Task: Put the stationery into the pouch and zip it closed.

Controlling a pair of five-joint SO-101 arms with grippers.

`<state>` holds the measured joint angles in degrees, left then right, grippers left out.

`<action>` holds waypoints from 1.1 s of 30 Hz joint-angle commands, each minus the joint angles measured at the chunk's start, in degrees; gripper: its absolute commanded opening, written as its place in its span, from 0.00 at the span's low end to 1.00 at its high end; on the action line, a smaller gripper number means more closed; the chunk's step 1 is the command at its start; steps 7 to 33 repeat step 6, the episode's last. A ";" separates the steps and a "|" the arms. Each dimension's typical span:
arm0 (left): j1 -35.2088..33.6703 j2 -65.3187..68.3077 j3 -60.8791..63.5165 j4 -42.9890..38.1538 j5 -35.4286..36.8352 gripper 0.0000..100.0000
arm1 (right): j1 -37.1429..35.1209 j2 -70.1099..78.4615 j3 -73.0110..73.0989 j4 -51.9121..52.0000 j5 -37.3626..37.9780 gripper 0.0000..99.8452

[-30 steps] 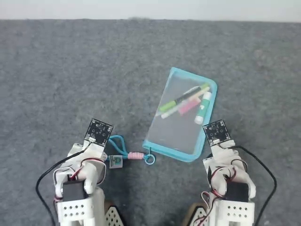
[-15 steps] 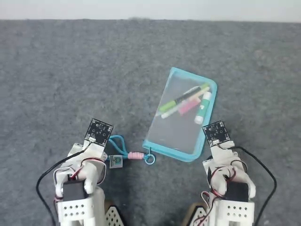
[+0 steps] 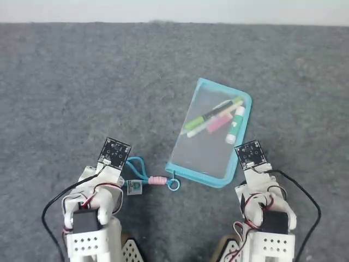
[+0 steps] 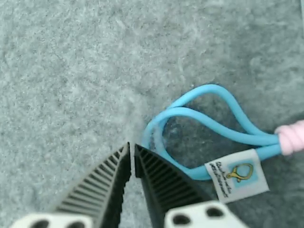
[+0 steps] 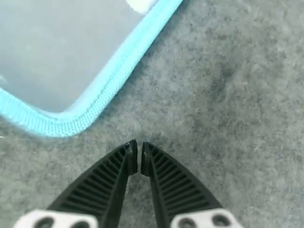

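The pouch (image 3: 210,134), clear-faced with a light blue border, lies flat and at a slant on the grey desk (image 3: 82,82), its far end leaning toward the right arm's side. Through the clear face the stationery (image 3: 214,117) shows inside it, bunched at the far end: a green-tipped marker, a pink one, a pale pen and a white stick with a green cap. From the pouch's near corner on the left arm's side a small blue ring (image 3: 173,185) leads to a pink bead (image 3: 157,180) and then to a blue cord loop (image 4: 199,128), which lies on the desk and carries a small white tag (image 4: 236,174). The left gripper (image 4: 132,150) hangs low over the desk just beside that loop; its fingers are pressed almost together (a thin slit shows between them) and pinch nothing, and the cord is beside their tips and not between them. The right gripper (image 5: 138,145) sits just off the pouch's rounded near corner on its own side, apart from the blue border, with its fingers likewise pressed together on nothing and bare desk beneath them.
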<state>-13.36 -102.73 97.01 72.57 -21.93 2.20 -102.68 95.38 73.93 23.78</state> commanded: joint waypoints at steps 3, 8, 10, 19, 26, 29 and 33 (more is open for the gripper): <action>-0.35 -0.35 -0.40 0.26 -0.62 0.01 | 0.48 -1.19 1.05 0.22 0.88 0.01; -0.35 -0.35 -0.40 0.26 -0.62 0.01 | 0.48 -1.19 1.05 0.22 0.88 0.01; -0.35 -0.35 -0.40 0.26 -0.62 0.01 | 0.48 -1.19 1.05 0.22 0.88 0.01; -0.35 -0.35 -0.40 0.26 -0.62 0.01 | 0.48 -1.19 1.05 0.22 0.88 0.01; -0.35 -0.35 -0.40 0.26 -0.62 0.01 | 0.48 -1.19 1.05 0.22 0.88 0.01; -0.35 -0.35 -0.40 0.26 -0.62 0.01 | 0.48 -1.19 1.05 0.22 0.88 0.01; -0.35 -0.35 -0.40 0.26 -0.62 0.01 | 0.48 -1.19 1.05 0.22 0.88 0.01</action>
